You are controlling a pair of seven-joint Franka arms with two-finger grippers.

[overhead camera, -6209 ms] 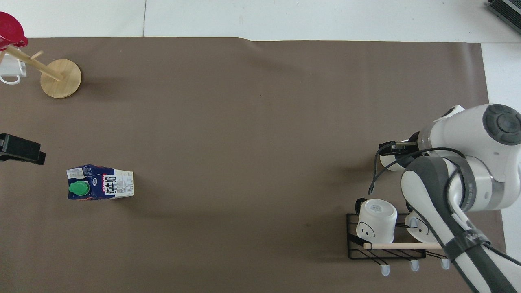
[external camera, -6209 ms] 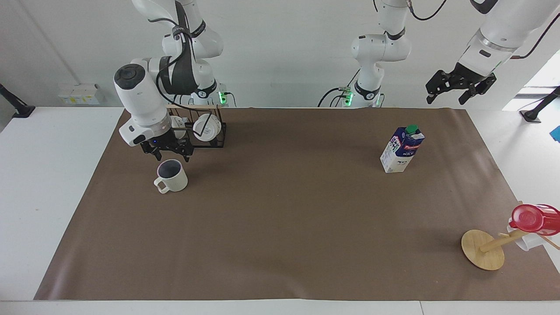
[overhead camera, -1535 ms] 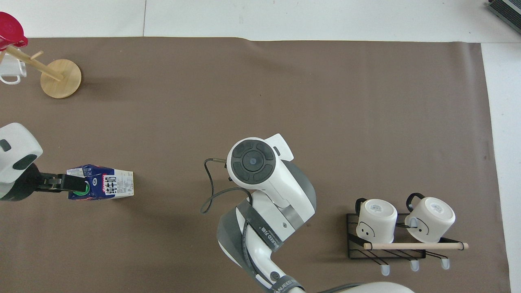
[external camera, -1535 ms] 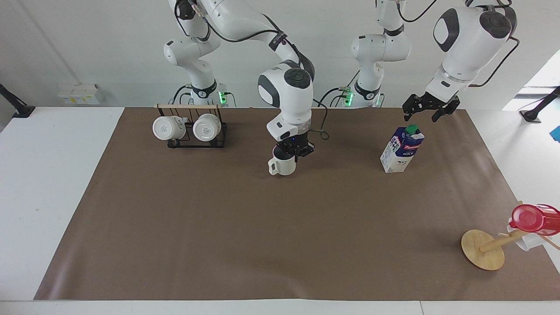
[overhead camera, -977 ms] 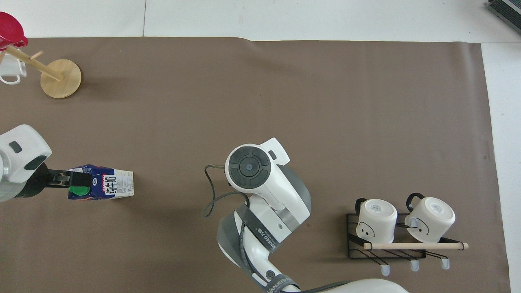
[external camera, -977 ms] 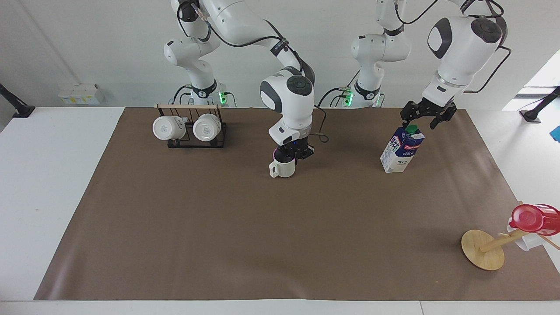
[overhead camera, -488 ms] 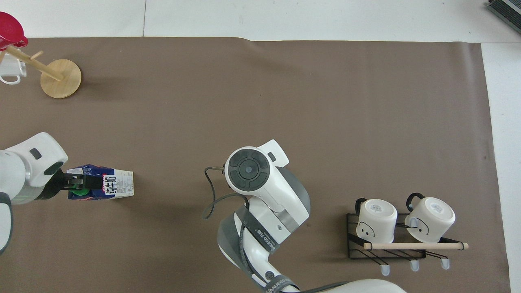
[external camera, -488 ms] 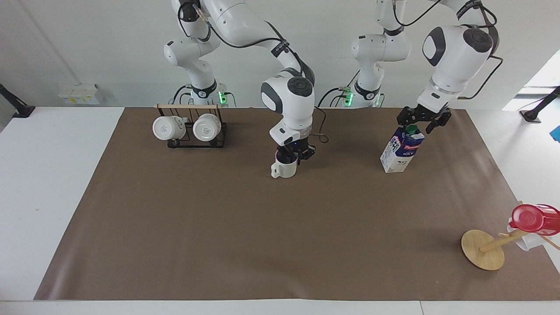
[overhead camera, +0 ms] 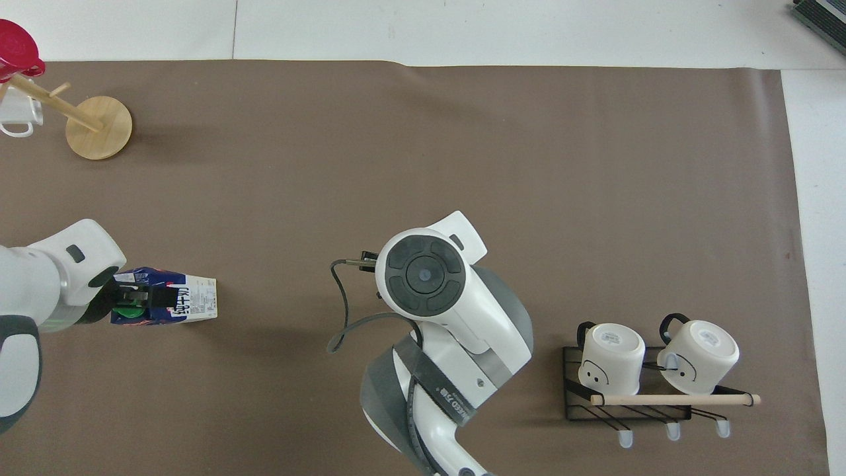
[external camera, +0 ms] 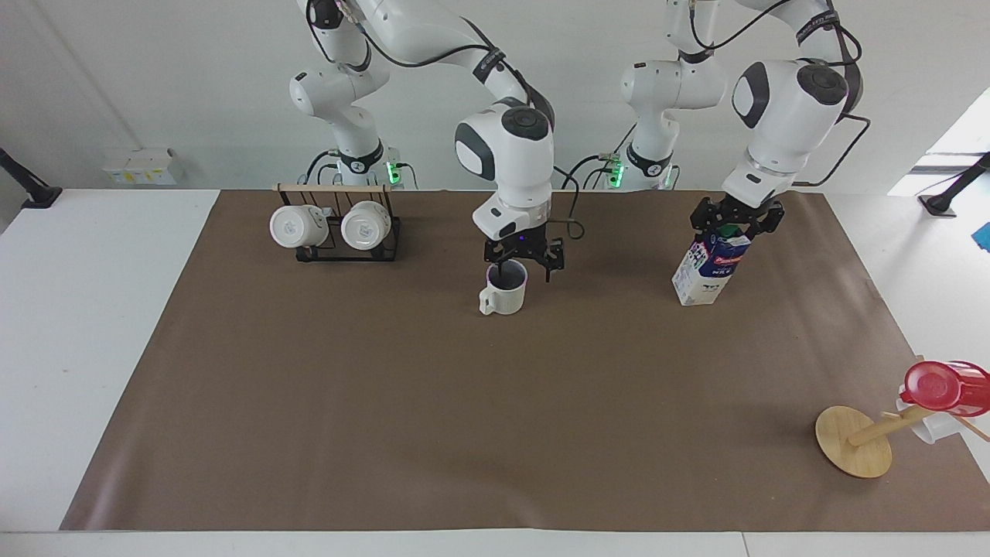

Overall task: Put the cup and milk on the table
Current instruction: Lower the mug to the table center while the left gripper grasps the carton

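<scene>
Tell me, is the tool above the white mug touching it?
Cannot tell. In the facing view the right tool hangs open just over the mug, fingers straddling its rim, too close to show a gap; the overhead view hides both.

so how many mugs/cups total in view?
5. The cream mug stands mid-sheet under the open right gripper; two white mugs hang on the black rack; the red cup and a half-hidden white mug hang on the wooden stand.

Layout of the table [external camera: 69, 309]

The cup [external camera: 504, 288] stands on the paper sheet [external camera: 479, 402] near the middle. The milk carton [external camera: 710, 267] stands toward the left arm's end, the mug rack [external camera: 340, 228] toward the right arm's end, the wooden mug tree [external camera: 858, 439] farther from the robots than the carton.
</scene>
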